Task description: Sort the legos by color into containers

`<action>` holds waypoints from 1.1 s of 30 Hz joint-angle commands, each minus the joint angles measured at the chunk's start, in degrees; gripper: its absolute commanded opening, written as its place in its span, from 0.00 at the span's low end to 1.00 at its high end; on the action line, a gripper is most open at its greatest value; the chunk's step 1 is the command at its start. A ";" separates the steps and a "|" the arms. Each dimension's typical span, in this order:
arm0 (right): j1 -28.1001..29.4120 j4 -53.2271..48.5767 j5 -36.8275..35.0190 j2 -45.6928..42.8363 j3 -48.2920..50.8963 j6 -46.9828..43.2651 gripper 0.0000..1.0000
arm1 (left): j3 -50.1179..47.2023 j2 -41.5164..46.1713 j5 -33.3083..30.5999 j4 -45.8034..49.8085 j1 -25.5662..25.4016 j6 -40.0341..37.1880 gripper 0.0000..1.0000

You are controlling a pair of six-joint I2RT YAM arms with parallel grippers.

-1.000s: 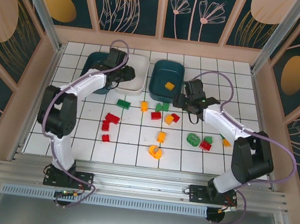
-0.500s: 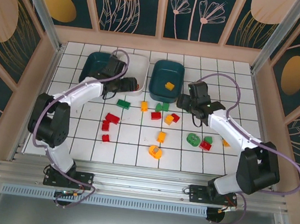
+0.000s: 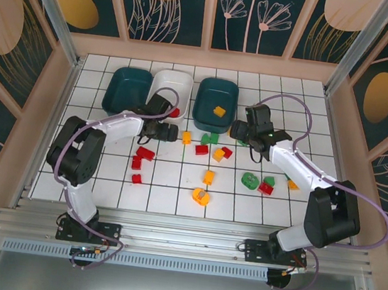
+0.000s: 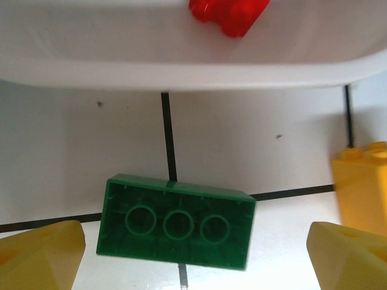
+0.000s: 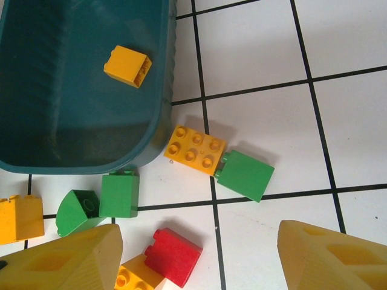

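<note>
My left gripper (image 4: pixel 193 266) is open and hovers just above a green lego (image 4: pixel 175 223) that lies upside down on the tiles, clear of both fingertips (image 4: pixel 39 257). Just beyond stands the white container (image 4: pixel 181 66) with a red lego (image 4: pixel 230 12) inside. From above, the left gripper (image 3: pixel 167 133) sits in front of that white container (image 3: pixel 166 84). My right gripper (image 5: pixel 199 266) is open and empty over a cluster of legos: red (image 5: pixel 174 257), green (image 5: pixel 245 175) and yellow (image 5: pixel 195 149). The teal container (image 5: pixel 78 103) beside them holds a yellow lego (image 5: pixel 127 66).
A second teal container (image 3: pixel 129 86) stands at the far left. Loose legos are scattered over the middle tiles: red ones (image 3: pixel 145 153) at left, a yellow ring (image 3: pixel 201 197) near the front, a green ring (image 3: pixel 250 181) at right. A yellow lego (image 4: pixel 363 181) stands right of my left gripper.
My left gripper opened, left the red lego in the white container, and pulled back and down to above the green lego. The right gripper shifted only slightly.
</note>
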State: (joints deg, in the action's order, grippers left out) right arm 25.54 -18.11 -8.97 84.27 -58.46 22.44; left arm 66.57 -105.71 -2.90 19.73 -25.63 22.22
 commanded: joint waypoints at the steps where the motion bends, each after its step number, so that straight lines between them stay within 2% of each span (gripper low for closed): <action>1: -0.49 1.05 -0.47 -1.55 1.45 -0.05 0.69 | 2.42 -2.71 -2.36 1.03 -0.37 -2.39 0.94; 5: -0.91 1.54 -0.21 -1.76 2.27 -0.02 0.69 | 3.37 -5.38 -2.49 0.16 -0.47 -3.23 0.93; 8: -1.19 1.58 0.00 -1.79 2.15 -0.11 0.69 | 4.81 -7.52 -4.30 0.76 -0.55 -3.66 0.89; 15: -1.65 1.88 0.09 -3.82 3.80 0.11 0.68 | 4.63 -7.56 -4.40 1.36 -0.56 -3.05 0.70; 22: -2.38 2.71 1.17 -3.77 4.27 -0.02 0.67 | 3.02 -3.21 -2.63 2.24 -0.61 -1.94 0.48; 33: -3.29 5.63 4.57 -0.23 2.01 0.35 0.67 | 6.90 9.39 0.64 4.22 -0.29 0.76 0.49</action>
State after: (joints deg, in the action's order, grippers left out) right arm 23.14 -14.87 -5.93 82.21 -54.81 22.48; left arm 70.63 -99.26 -3.66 23.00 -26.41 21.32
